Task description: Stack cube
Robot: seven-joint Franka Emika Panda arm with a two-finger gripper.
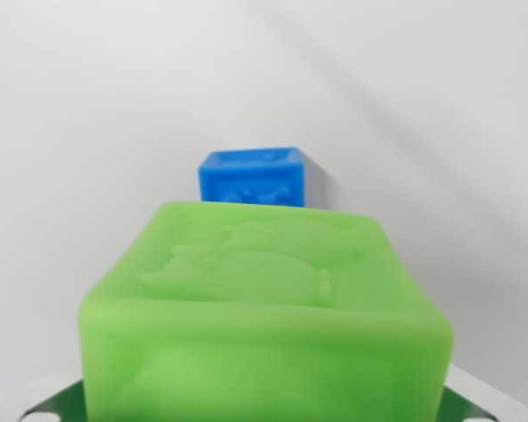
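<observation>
— So, what fills the wrist view?

— Mostly a green cube (264,316); it sits low and centre, very near the lens, and its bottom edge runs off the frame; the near part is blurred.

— Anything on it?

— Its upper face carries a raised figure, some animal shape I cannot make out; the front face has a fainter raised panel, too soft to read.

— And the other cube?

— A blue cube (251,176) shows just above the green one's far edge, farther from the camera and looking much smaller; its lower part is hidden behind the green cube, so I cannot tell whether the two touch or stand apart; it is turned a little, with its front face and a sliver of its side toward the wrist view's right on show; there are raised marks on the front, unreadable.

— What is behind them?

— A plain white surface (97,114), with a soft grey shadow slanting across the wrist view's right.

— The jaws: wide, narrow, holding something?

— I cannot tell; no fingers are clearly shown; only dark green and pale slivers peek out at the two bottom corners beside the green cube, and what they are I cannot say.
</observation>
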